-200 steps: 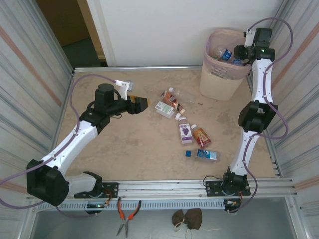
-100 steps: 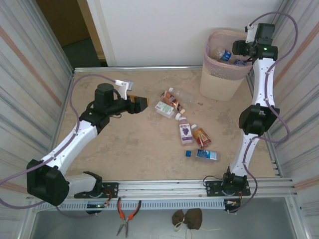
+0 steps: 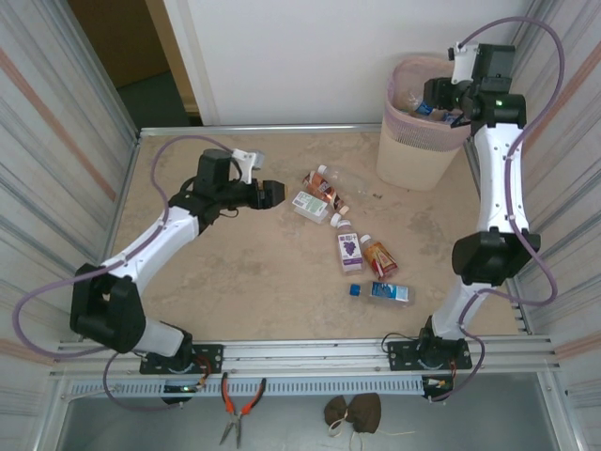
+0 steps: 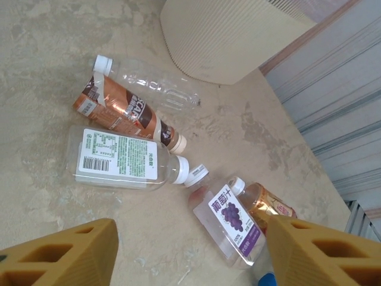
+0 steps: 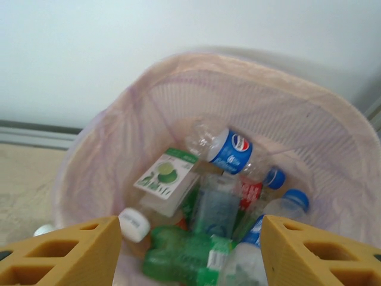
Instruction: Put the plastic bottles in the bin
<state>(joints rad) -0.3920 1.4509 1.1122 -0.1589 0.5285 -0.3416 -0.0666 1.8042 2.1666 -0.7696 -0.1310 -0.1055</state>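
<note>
Currently 6 bottles (image 3: 349, 249) are seen lying mid-table (image 3: 263, 282), between the left gripper (image 3: 269, 193) and the bin (image 3: 413, 155) at the far right corner. More bottles are piled inside the bin. The left gripper is held over bare table just left of the loose bottles, fingers spread, nothing pinched. The right gripper (image 5: 190, 241) is held above the bin mouth, fingers spread, empty.

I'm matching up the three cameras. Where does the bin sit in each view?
Top external: the bin stands at the table's far right corner.
Left wrist: the bin's ribbed beige wall is at top centre, beyond the lying bottles.
Right wrist: the bin is seen from above, centre, with bottles inside.
Shared landmark: the tan tabletop.
</note>
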